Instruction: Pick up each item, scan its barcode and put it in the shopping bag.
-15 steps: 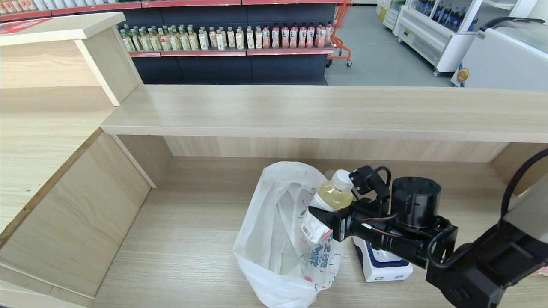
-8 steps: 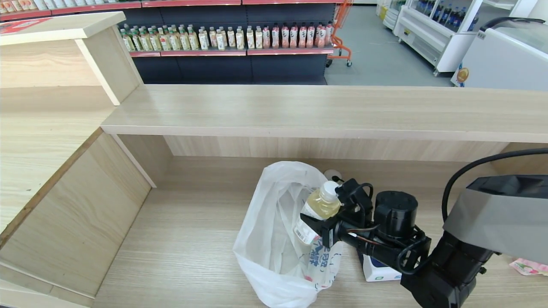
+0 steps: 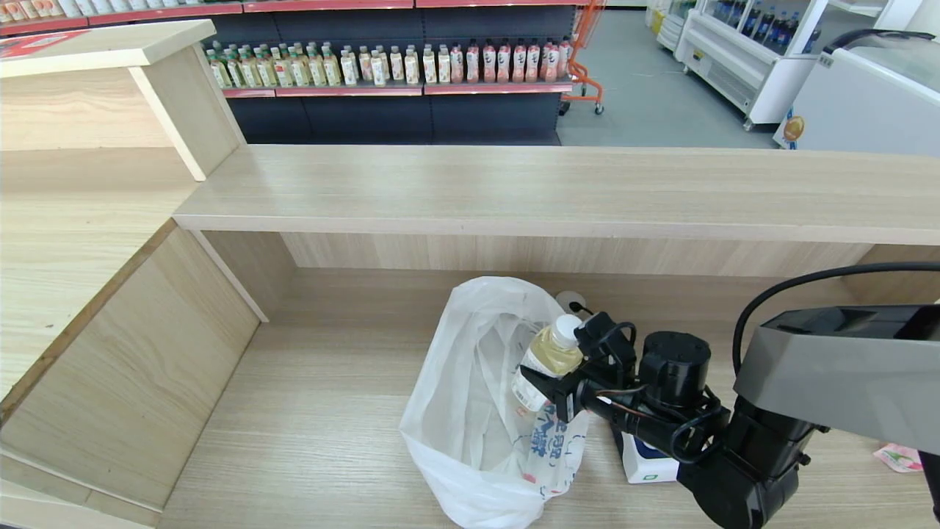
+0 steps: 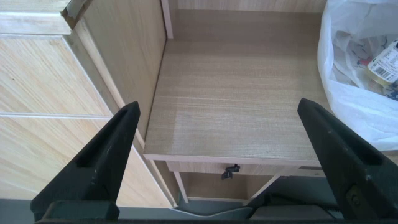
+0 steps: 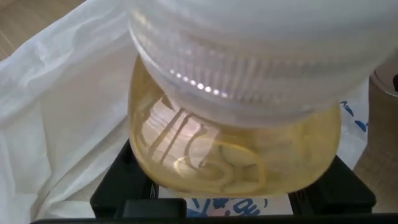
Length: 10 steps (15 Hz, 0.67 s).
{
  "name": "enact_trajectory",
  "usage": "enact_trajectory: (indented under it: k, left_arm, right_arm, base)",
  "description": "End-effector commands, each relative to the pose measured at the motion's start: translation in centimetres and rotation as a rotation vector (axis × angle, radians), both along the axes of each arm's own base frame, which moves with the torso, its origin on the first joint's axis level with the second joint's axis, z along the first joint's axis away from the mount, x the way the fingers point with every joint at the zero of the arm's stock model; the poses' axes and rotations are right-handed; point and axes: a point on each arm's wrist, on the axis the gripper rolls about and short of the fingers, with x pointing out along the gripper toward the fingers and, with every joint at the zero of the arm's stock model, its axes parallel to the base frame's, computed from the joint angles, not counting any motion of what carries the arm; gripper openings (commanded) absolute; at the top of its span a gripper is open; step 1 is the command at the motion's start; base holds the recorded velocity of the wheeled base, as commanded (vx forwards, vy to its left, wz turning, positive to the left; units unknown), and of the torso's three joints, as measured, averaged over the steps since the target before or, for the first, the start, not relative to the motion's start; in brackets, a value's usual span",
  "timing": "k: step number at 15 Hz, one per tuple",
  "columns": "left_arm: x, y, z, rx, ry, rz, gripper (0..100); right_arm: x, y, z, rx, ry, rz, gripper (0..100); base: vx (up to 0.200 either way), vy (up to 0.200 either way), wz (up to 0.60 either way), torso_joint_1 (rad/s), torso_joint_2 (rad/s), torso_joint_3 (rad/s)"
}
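A bottle (image 3: 547, 358) of pale yellow drink with a white cap is held in my right gripper (image 3: 552, 383), which is shut on its body just over the mouth of the white shopping bag (image 3: 470, 411). The bottle's lower end dips inside the bag's rim. Seen up close from the right wrist, the bottle (image 5: 236, 130) has its cap nearest the camera and the bag (image 5: 68, 118) behind it. My left gripper (image 4: 224, 155) hangs open over the low counter's left part, with the bag (image 4: 357, 74) off to one side.
A white and blue scanner (image 3: 646, 459) stands on the low counter (image 3: 316, 426) just right of the bag, partly behind my right arm. A pink packet (image 3: 899, 457) lies at the far right. A raised counter ledge (image 3: 558, 191) runs behind, and a wooden side wall (image 3: 125, 367) closes the left.
My right gripper has carried the bottle down and leftward, from above the bag's right edge into its mouth. The bag and scanner have stayed put.
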Motion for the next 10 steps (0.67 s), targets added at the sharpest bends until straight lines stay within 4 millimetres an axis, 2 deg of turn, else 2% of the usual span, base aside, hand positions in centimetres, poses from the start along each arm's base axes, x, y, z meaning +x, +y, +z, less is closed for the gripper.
enact_trajectory:
  k: [1, 4, 7, 10]
  left_arm:
    - [0.0, 0.0, 0.0, 0.0, 0.001, 0.0, 100]
    - [0.0, 0.0, 0.0, 0.001, -0.001, 0.0, 100]
    - [0.0, 0.0, 0.0, 0.006, -0.001, 0.0, 100]
    - [0.0, 0.0, 0.0, 0.006, 0.001, 0.0, 100]
  right_arm:
    - [0.1, -0.1, -0.5, -0.007, 0.009, -0.003, 100]
    - [0.0, -0.1, -0.2, -0.003, 0.005, 0.002, 100]
    - [-1.2, 0.2, 2.4, 0.049, -0.005, 0.019, 100]
    - [-3.0, -0.9, 4.6, 0.062, -0.011, 0.008, 100]
  base:
    - [0.0, 0.0, 0.0, 0.0, 0.0, 0.0]
    - [0.0, 0.0, 0.0, 0.0, 0.0, 0.0]
    - [0.0, 0.0, 0.0, 0.0, 0.0, 0.0]
    - [0.0, 0.0, 0.0, 0.0, 0.0, 0.0]
